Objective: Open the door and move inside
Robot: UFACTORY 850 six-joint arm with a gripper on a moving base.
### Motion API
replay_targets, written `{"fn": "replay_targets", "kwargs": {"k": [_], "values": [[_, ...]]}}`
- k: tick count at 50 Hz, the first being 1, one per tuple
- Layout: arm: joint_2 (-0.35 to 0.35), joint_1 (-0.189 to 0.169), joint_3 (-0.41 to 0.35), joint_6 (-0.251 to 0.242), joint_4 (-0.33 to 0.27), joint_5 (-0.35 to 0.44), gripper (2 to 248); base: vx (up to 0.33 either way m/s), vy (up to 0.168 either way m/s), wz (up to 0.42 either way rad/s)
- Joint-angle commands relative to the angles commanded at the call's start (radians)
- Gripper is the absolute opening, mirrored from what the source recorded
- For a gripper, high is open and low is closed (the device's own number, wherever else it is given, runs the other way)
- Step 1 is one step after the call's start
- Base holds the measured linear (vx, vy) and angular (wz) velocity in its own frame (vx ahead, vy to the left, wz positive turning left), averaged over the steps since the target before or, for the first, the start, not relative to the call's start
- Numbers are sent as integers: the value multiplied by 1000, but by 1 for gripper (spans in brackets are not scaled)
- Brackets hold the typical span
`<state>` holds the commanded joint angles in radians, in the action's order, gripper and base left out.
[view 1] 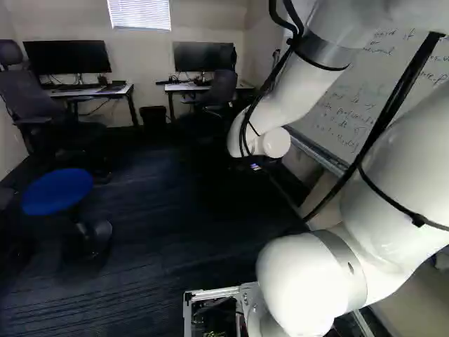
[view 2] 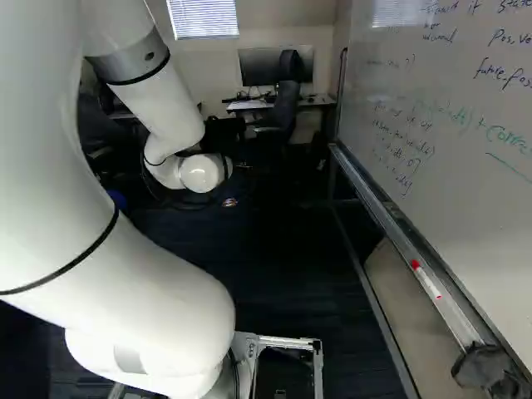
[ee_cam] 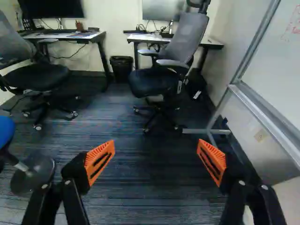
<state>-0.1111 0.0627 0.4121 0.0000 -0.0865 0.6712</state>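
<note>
No door shows in any view. In the right base view the gripper [view 2: 229, 202] is a small, dark, mostly hidden shape past the white wrist joint. Seen in the wrist view, the gripper [ee_cam: 155, 152] stands open, its two orange pads [ee_cam: 100, 161] wide apart with nothing between them. Beyond them lies dark striped carpet [ee_cam: 136, 187], part of the room's floor. The arm reaches forward over this floor.
A whiteboard [view 2: 440, 125] on a metal frame runs along the arm's right side. A blue stool [view 1: 57, 191] stands at the left. Office chairs [ee_cam: 164, 61], desks [view 1: 88, 91] with monitors and a black bin [ee_cam: 121, 68] line the far wall.
</note>
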Motion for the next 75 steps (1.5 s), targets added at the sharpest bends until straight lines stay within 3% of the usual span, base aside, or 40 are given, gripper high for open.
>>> {"fn": "replay_targets", "kwargs": {"k": [59, 75], "values": [[5, 0, 5, 0, 0, 0, 247, 188, 6, -2], [9, 0, 8, 0, 0, 0, 247, 7, -2, -1]]}}
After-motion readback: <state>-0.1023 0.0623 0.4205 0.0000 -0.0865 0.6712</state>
